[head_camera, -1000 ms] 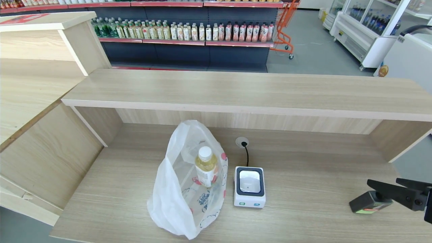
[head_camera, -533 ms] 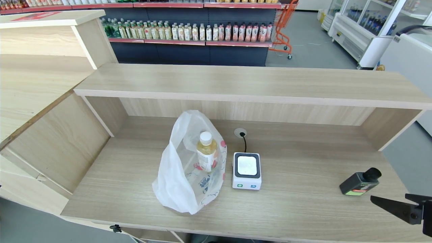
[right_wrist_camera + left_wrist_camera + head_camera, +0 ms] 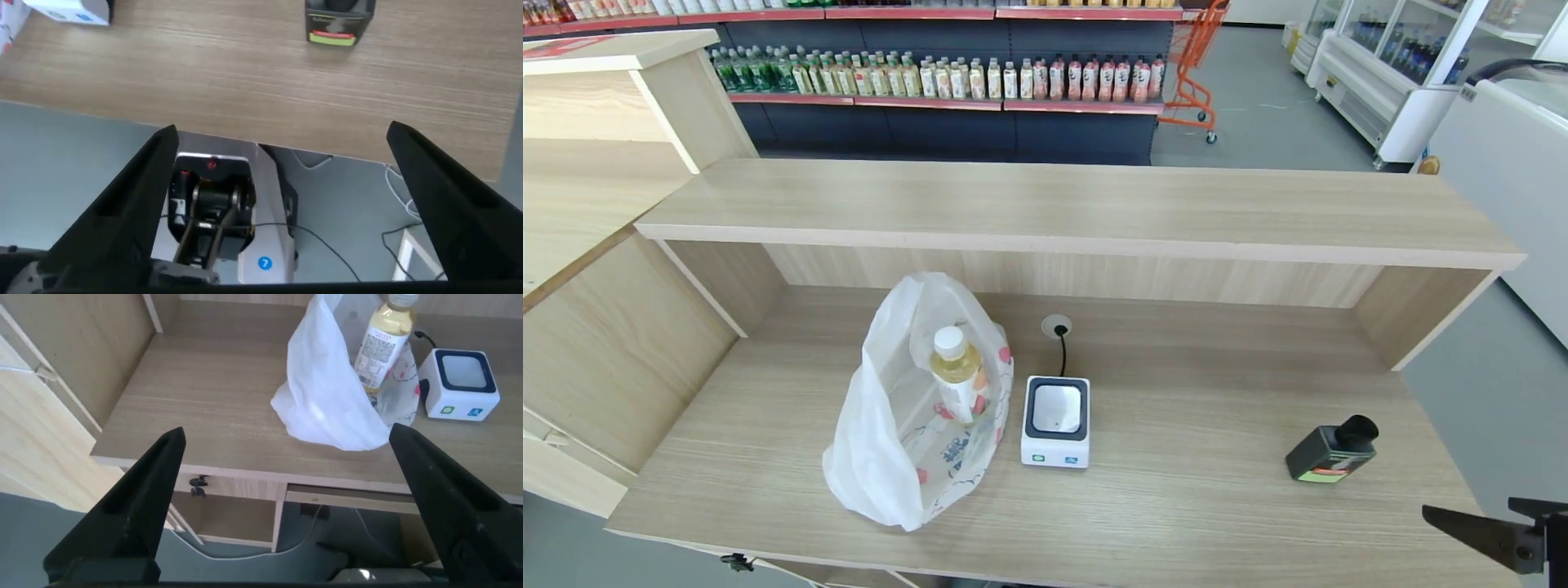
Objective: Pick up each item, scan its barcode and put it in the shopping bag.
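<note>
Left gripper [image 3: 286, 434] and right gripper [image 3: 282, 135]: jaws wide apart, empty. A clumsy nudge could push the standing dark bottle [image 3: 1331, 452] off the tabletop's [image 3: 1192, 506] right edge.

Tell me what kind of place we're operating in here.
Most likely a supermarket checkout. A barcode scanner sits on the wooden counter beside a plastic shopping bag. Behind the counter are shelves of bottled drinks and a glass-fronted chiller.

wide gap between scanner [image 3: 1055, 420] and dark bottle [image 3: 1331, 450] (shelf [image 3: 1078, 204] overhangs behind).
</note>
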Robot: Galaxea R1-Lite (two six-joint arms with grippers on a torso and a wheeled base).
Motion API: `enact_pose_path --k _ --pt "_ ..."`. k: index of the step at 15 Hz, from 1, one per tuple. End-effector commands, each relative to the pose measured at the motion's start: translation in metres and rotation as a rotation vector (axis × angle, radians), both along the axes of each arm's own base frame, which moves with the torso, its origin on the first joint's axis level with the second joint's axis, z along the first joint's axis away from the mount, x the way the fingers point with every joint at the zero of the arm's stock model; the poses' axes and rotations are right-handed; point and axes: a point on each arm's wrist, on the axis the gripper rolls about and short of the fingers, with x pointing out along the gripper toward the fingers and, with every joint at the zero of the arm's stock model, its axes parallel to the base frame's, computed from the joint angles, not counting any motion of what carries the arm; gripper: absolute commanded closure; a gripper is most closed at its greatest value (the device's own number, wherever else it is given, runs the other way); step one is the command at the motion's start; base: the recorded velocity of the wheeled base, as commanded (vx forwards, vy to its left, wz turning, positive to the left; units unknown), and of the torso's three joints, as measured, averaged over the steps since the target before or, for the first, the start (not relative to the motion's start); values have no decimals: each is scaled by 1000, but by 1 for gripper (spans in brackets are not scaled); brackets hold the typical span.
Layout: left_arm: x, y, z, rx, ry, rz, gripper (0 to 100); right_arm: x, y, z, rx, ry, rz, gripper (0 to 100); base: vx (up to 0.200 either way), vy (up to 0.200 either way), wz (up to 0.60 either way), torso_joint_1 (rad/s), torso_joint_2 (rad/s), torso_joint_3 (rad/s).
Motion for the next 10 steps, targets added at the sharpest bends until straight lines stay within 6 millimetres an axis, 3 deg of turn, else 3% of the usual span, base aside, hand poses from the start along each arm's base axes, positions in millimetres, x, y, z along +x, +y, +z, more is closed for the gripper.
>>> enact_pose_path --k 1,3,6,10 --pt "0 0 0 -1 0 1 0 -3 0 -2 -35 23 22 0 0 -200 0 -2 -2 2" --pt "0 0 0 -4 0 1 0 -10 -1 -8 -140 99 64 0 0 -200 0 0 10 2" --pt "0 0 0 2 0 -1 0 -7 -3 -12 -289 166 99 0 0 0 0 0 0 0" --pt "0 0 0 4 0 -1 0 12 -6 -23 -463 286 124 0 0 0 0 0 0 0"
